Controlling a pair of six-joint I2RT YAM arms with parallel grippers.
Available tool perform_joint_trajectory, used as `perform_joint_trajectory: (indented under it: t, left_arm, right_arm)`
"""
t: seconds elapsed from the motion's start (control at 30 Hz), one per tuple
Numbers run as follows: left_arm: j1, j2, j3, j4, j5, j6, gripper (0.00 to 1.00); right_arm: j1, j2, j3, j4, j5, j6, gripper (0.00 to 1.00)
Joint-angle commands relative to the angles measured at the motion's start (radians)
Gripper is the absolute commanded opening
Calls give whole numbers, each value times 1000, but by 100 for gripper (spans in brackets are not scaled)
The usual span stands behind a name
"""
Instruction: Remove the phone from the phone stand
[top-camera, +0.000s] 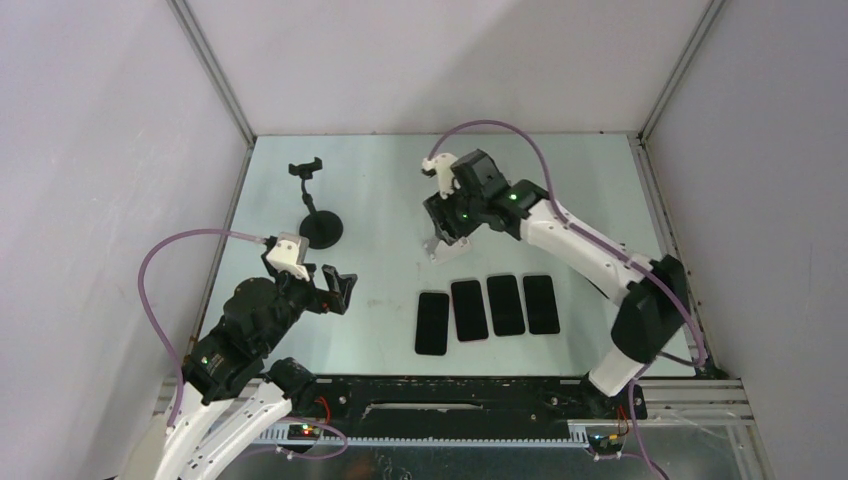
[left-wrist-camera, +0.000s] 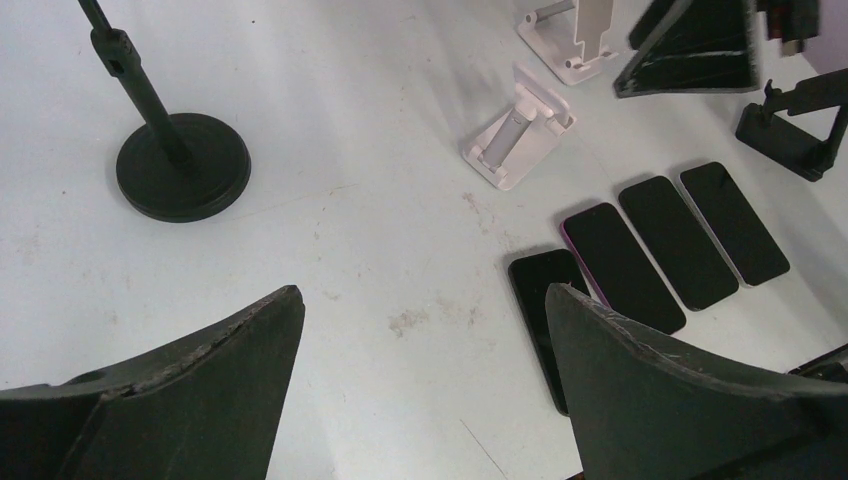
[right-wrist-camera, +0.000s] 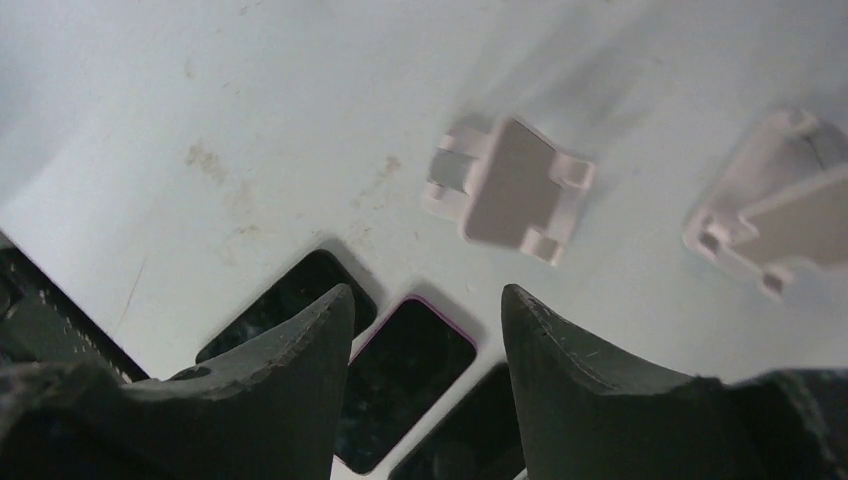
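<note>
Several dark phones lie flat in a row on the table (top-camera: 469, 309), seen also in the left wrist view (left-wrist-camera: 680, 240); one has a purple edge (right-wrist-camera: 410, 370). A black pole stand with a round base (top-camera: 322, 229) holds nothing in its clamp (top-camera: 307, 167). Two white folding stands (left-wrist-camera: 518, 128) (left-wrist-camera: 575, 35) hold no phone; they also show in the right wrist view (right-wrist-camera: 510, 190) (right-wrist-camera: 775, 215). My right gripper (top-camera: 450, 225) (right-wrist-camera: 425, 300) is open and empty above the phones and white stands. My left gripper (top-camera: 340, 290) (left-wrist-camera: 420, 300) is open and empty over bare table.
The workspace has pale walls on three sides and a black rail (top-camera: 450, 395) along the near edge. A black angular piece (left-wrist-camera: 800, 130) sits at the far right in the left wrist view; I cannot tell what it is.
</note>
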Motion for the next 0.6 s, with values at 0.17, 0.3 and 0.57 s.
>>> perform_joint_trajectory:
  t: [0.17, 0.3, 0.57]
  left_arm:
    - [-5, 7, 3, 21, -50, -13, 98]
    - [-4, 1, 4, 14, -84, -23, 98]
    - [-5, 40, 17, -1, -86, -26, 98]
  right_arm:
    - [-64, -353, -228, 68, 339, 324, 60]
    - [-83, -466, -296, -13, 503, 409, 63]
    - [-120, -828, -550, -20, 591, 482, 69]
